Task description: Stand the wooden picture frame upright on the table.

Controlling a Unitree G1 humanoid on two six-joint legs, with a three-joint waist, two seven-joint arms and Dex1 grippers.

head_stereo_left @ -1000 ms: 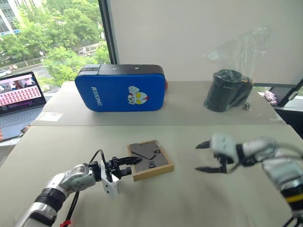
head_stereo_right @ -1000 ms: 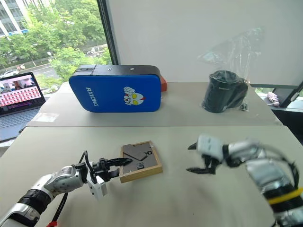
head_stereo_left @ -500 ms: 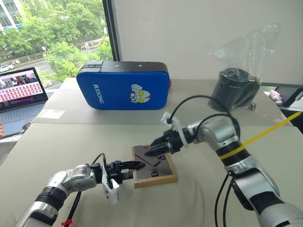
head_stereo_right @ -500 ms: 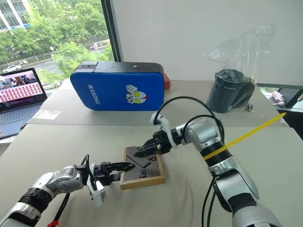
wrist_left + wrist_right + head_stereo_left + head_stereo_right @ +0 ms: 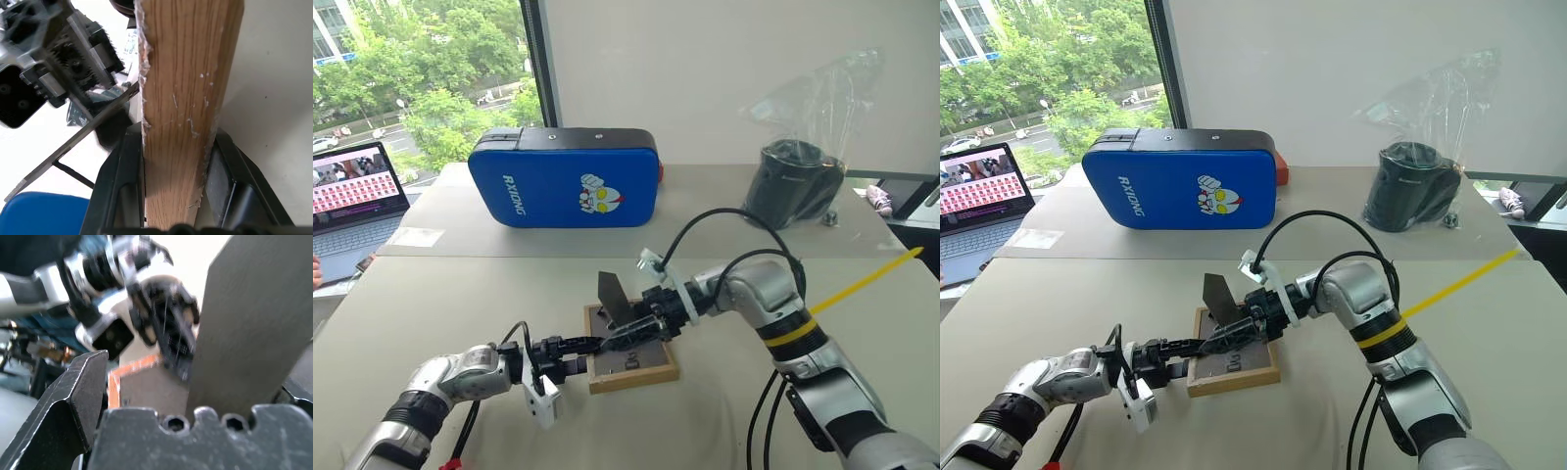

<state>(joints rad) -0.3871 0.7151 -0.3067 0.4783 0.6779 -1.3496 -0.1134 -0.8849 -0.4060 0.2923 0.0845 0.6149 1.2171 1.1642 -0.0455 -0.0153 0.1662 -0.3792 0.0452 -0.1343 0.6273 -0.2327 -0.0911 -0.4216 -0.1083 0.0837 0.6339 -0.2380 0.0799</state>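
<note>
Left eye view shows the wooden picture frame point(image 5: 631, 349) lying back-side up on the near part of the desk point(image 5: 431, 294), between the two arms. The left gripper point(image 5: 579, 347) is clamped on the frame's left edge, its jaws narrow with the light wood between them, as the left wrist view confirms. The right gripper point(image 5: 628, 328) is over the back panel with its jaws spread wide, and the fold-out stand point(image 5: 612, 297) rises between them, tilted up off the panel.

The main risk is at the stand. The wide jaws do not look closed on it, so it could slip and fold flat again. Pushed too hard, its hinge could strain. The left hold is only on one thin edge, so a sideways pull from the right arm could twist the frame out of that hold or slide it along the desk. Tipped up with the stand half open, the frame would probably fall back.

One second earlier the right gripper hung over bare desk well to the right of the frame, and the stand lay flat. Now that gripper has swung in over the panel, and the stand is lifted.
</note>
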